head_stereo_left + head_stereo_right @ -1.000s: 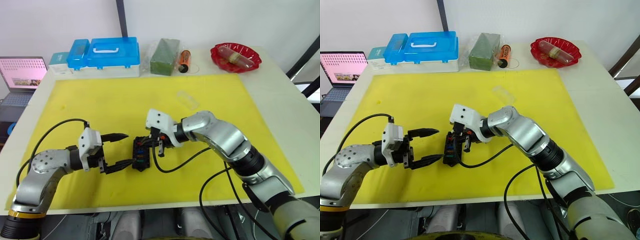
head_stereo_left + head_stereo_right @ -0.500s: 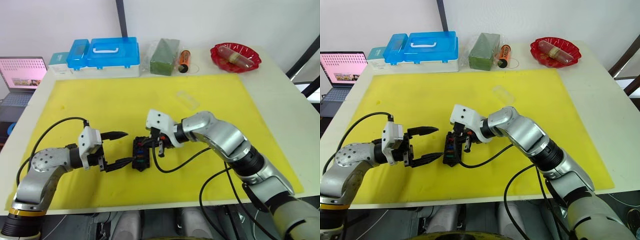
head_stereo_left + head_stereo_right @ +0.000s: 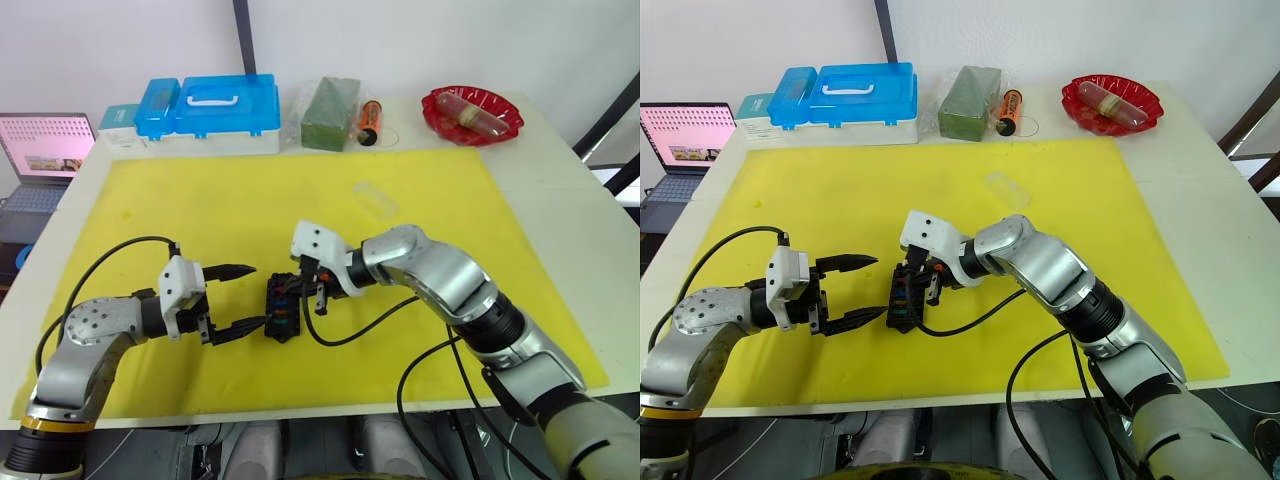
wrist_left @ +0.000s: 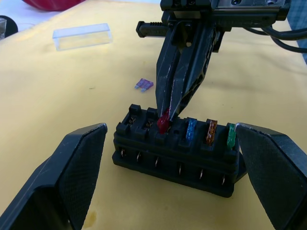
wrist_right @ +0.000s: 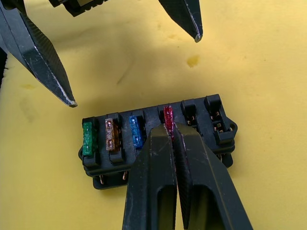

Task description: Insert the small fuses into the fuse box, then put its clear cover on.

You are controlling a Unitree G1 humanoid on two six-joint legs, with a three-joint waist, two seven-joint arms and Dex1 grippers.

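The black fuse box [image 3: 283, 308] lies on the yellow mat between my two grippers. Green [image 5: 88, 139], orange [image 5: 111, 134] and blue [image 5: 136, 132] fuses sit in one of its rows. My right gripper [image 5: 168, 128] is shut on a red fuse [image 5: 168, 116], which stands at the slot beside the blue one. My left gripper [image 3: 258, 296] is open, with both fingers to the left of the box, not touching it. A purple fuse [image 4: 144, 85] lies loose on the mat to the right of the box. Farther back on the mat rests the clear cover [image 3: 374, 197].
Along the table's back edge stand a blue-lidded case [image 3: 210, 110], a wrapped green block [image 3: 330, 112], an orange cylinder [image 3: 368, 120] and a red bowl [image 3: 470, 112]. A laptop [image 3: 40, 150] sits off the table's left side. Cables trail from both wrists across the mat.
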